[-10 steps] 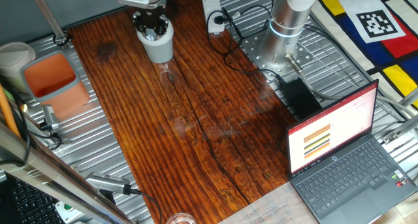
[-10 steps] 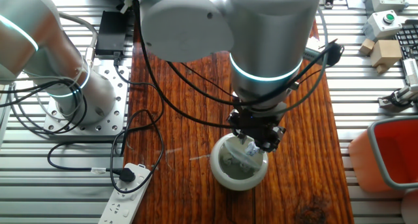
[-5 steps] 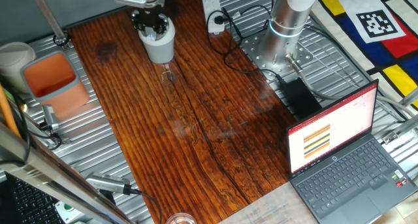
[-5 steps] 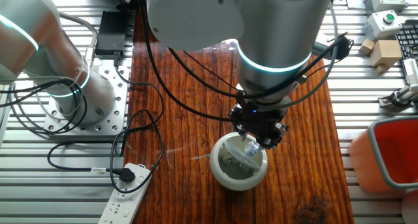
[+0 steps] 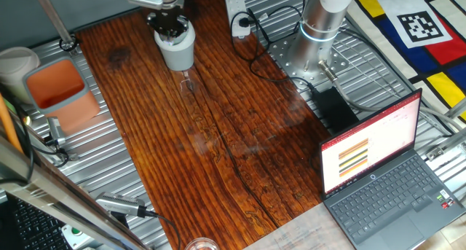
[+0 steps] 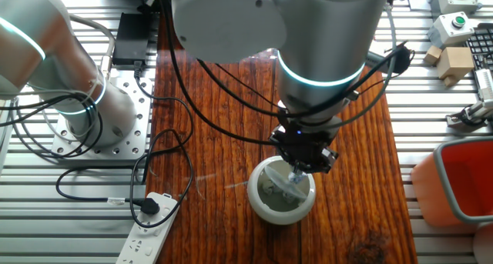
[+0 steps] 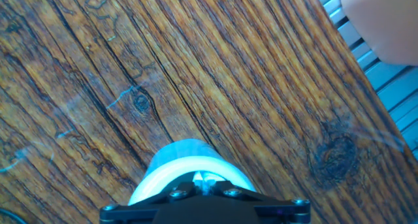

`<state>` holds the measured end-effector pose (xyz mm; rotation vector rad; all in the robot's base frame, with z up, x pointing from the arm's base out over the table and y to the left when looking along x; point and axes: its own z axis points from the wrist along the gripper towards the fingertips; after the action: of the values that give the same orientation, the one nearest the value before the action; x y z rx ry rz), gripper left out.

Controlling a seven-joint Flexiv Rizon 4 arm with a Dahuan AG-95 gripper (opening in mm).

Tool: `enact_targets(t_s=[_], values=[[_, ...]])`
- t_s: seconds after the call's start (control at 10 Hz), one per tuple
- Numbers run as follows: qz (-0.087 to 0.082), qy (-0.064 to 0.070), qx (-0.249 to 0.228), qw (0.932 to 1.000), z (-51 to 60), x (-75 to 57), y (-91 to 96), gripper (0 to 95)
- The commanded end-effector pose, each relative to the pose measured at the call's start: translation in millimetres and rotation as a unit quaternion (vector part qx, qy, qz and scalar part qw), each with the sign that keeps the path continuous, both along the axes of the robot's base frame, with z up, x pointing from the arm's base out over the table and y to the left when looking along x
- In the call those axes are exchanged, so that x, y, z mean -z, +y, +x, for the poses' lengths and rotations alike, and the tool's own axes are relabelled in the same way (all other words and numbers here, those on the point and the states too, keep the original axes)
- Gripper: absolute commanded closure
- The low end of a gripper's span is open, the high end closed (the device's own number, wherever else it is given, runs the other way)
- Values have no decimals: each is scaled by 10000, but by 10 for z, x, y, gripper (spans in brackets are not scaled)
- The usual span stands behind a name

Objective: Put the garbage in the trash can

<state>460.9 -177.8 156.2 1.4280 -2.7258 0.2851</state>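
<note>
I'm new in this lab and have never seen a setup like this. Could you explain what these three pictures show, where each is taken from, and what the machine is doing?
The machine is a single robot arm bolted beside a wooden table. At its end sits a two-finger gripper. Two pictures come from fixed cameras looking at the table from opposite sides; the third comes from a camera on the hand itself, looking down along the fingers.

The gripper hangs over the mouth of a small light-grey cup, the trash can, with its fingertips just inside the rim. Something small and white shows inside the cup; it may be a paper wad, but I cannot tell whether the fingers are gripping it or are open.

Around the table are a laptop, a power strip and a rectangular bin with an orange inside.
</note>
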Motion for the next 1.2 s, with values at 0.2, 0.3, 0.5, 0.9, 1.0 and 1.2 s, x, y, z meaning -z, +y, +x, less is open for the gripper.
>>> enact_targets(t_s=[0.2, 0.3, 0.5, 0.9, 1.0, 1.2], values=[[18, -12, 37, 10000, -11, 38, -7, 950], [13, -11, 32, 10000, -10, 46, -8, 950], [19, -17, 39, 10000, -9, 108, -22, 950], [73, -24, 46, 10000, -10, 157, -31, 950], [108, -13, 53, 9999, -9, 152, -30, 950], [111, 115, 65, 9999, -12, 47, -25, 950]])
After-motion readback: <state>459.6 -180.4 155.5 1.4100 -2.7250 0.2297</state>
